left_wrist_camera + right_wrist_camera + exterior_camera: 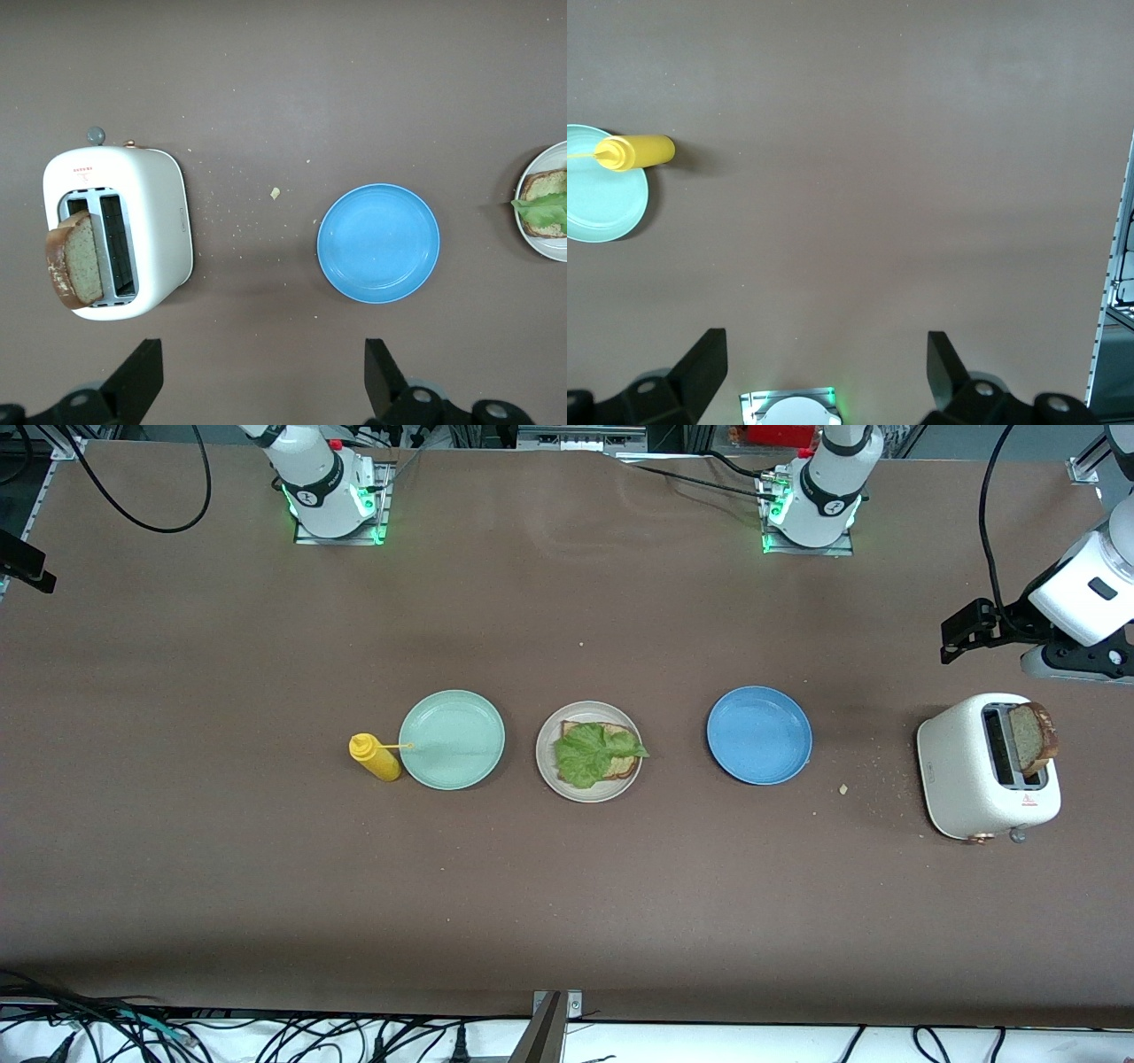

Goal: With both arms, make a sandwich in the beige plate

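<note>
Roughly halfway, judging by the layout. Beige plate (589, 752) sits mid-table btwn mint plate (452, 740) and blue plate (759, 735). On it: bottom slice of bread (625, 766) w/ lettuce leaf (592, 751) laid over it, crust peeking out at the edges. No top slice yet, so sandwich not closed.

Second slice (1035, 737) standing up out of one slot of the white toaster (988, 766) at the left arm's end of the table, well apart from the beige plate, blue plate in btwn. Looks browned and ready to lift. Crumbs scattered on the brown table (567, 903) near the toaster.

Left gripper (263, 379) up over bare table near the toaster and blue plate, fingers wide apart, holding nothing. Seems the obvious one for the toast, being closest.

Right gripper (827, 372) high over bare table at its own end, near its base; fingers apart too, empty. Waiting.

Yellow squeeze bottle (376, 756) touching the mint plate's rim, nozzle tip over the plate. Mint and blue plates both bare.

Left to do, prob.: pull toast from toaster, carry over blue plate, set it flat on the lettuce. Sauce step unclear; no sauce visible on leaf.
</note>
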Robot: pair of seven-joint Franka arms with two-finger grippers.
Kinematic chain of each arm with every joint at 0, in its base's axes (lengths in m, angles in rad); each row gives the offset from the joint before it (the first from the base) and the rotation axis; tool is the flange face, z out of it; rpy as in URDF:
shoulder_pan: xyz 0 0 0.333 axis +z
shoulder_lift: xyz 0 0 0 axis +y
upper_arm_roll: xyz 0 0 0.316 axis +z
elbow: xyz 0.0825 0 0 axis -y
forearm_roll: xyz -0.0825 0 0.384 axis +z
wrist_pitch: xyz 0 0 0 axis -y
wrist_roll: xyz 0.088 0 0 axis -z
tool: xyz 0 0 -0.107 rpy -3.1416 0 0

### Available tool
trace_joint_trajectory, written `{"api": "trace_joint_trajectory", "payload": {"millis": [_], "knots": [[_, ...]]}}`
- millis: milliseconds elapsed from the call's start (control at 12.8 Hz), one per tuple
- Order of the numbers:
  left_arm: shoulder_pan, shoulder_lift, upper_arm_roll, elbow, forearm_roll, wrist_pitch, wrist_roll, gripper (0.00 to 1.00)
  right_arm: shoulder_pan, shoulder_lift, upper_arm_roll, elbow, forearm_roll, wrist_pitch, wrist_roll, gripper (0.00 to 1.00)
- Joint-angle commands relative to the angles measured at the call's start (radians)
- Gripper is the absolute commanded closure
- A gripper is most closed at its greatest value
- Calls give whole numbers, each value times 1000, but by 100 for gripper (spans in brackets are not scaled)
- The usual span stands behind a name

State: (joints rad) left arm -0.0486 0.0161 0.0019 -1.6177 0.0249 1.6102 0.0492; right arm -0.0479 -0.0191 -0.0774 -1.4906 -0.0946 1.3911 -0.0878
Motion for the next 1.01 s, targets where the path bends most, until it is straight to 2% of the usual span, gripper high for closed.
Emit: {"api": "trace_joint_trajectory", "payload": {"millis": [0, 312, 390, 546, 781, 937], "knots": [[6, 4, 1, 13, -20, 1, 17, 0, 5, -7, 5, 10, -16, -36, -12, 0], [3, 11, 3, 15, -8, 7, 12, 0, 6, -7, 16, 12, -14, -55, -4, 0], [7, 43, 9, 15, -9, 8, 11, 0, 5, -7, 15, 12, -14, -55, -4, 0], [71, 89, 36, 31, -8, 40, 20, 0, 5, -7, 15, 12, -13, -55, -4, 0], [223, 200, 36, 80, -3, 56, 23, 0, 5, -9, 13, 12, -10, -57, -6, 0], [259, 231, 35, 76, 75, 147, 128, 0, 5, -21, 15, 29, -13, -58, -9, 0]]}}
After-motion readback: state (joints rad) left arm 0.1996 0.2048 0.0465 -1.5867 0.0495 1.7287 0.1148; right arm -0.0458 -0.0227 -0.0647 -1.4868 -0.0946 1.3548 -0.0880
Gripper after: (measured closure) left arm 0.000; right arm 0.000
